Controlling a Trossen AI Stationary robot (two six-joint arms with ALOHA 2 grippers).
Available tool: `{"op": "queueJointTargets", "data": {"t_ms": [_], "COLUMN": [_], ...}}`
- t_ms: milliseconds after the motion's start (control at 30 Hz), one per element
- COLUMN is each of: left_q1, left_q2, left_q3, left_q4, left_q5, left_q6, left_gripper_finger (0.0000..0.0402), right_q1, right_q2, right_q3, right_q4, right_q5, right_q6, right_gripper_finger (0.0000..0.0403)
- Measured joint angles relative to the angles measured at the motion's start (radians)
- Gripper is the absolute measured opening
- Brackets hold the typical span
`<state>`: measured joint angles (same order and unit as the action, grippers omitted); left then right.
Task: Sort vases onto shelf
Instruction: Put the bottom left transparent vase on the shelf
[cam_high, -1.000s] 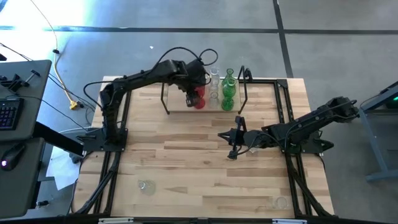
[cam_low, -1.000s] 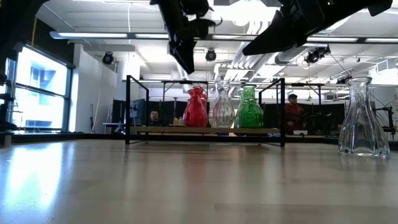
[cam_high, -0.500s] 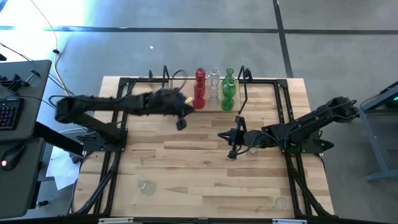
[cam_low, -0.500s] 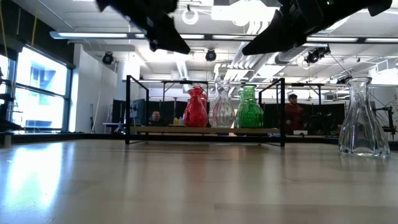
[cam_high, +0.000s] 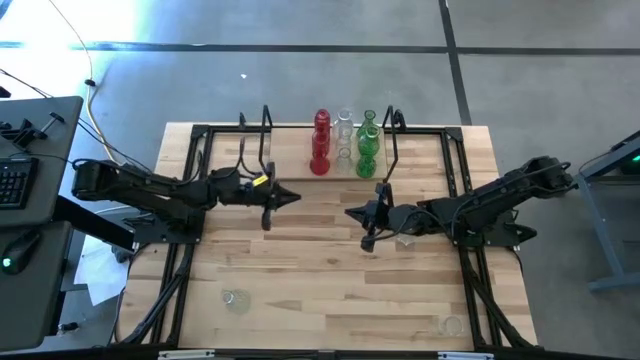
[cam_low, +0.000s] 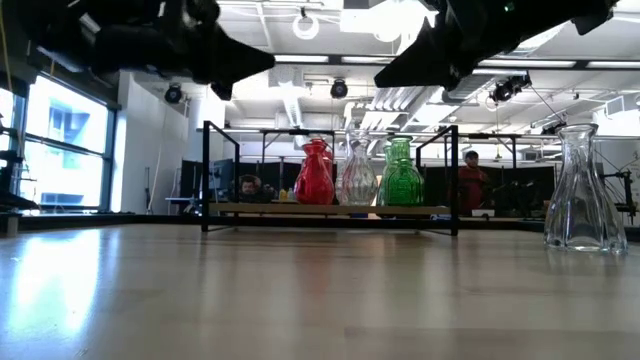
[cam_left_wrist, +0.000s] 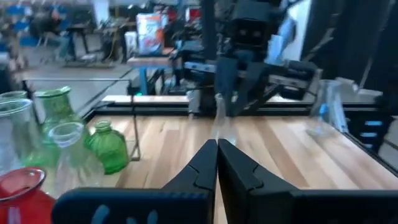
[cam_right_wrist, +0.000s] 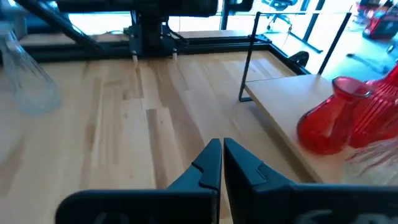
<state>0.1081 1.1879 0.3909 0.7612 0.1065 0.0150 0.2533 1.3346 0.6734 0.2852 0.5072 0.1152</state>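
Six vases stand upright on their bases in two rows on the shelf (cam_high: 335, 168) at the table's far side: two red (cam_high: 320, 140), two clear (cam_high: 344, 135) and two green (cam_high: 367, 146). The low view shows them as red (cam_low: 314, 175), clear (cam_low: 358, 176) and green (cam_low: 401, 175) on the shelf board (cam_low: 330, 209). My left gripper (cam_high: 292, 196) is shut and empty, level above the table, near of the shelf and left of centre. My right gripper (cam_high: 350, 212) is shut and empty, facing it across the middle. Both wrist views show shut fingertips: left (cam_left_wrist: 217, 163), right (cam_right_wrist: 222, 160).
A clear vase (cam_high: 405, 238) stands on the table under my right arm. Two more clear vases stand near the front edge, one left (cam_high: 235, 299) and one right (cam_high: 450, 325); the low view shows one (cam_low: 585, 190). Black wire frames (cam_high: 390, 140) end the shelf. People sit in the room behind.
My left gripper has drawn back from a red vase on the shelf, swinging toward the table's left and near side and turning to a level pose. The red vase stays standing on the shelf beside a clear one.
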Motion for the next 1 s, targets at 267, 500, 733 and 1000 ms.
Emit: {"op": "queueJointTargets", "data": {"t_ms": [267,500,733,1000], "left_q1": [0.004,0.035,0.061,0.07], "left_q2": [-0.001,-0.003,-0.002,-0.002], "left_q3": [-0.113,-0.188,-0.228,-0.228], "left_q4": [0.203,0.232,0.231,0.225], "left_q5": [0.096,0.091,0.09,0.084], "left_q6": [0.048,0.042,0.05,0.096], "left_gripper_finger": [0.0,0.0,0.0,0.0], "right_q1": [0.017,0.037,0.06,0.08], "right_q2": [0.089,0.336,0.574,0.79], "right_q3": [0.065,0.252,0.591,0.951], "right_q4": [0.104,0.152,0.048,-0.061], "right_q5": [-0.039,-0.165,-0.27,-0.345], "right_q6": [0.112,0.093,0.042,0.042], "right_gripper_finger": [0.0,0.0007,0.0105,0.0219]}}
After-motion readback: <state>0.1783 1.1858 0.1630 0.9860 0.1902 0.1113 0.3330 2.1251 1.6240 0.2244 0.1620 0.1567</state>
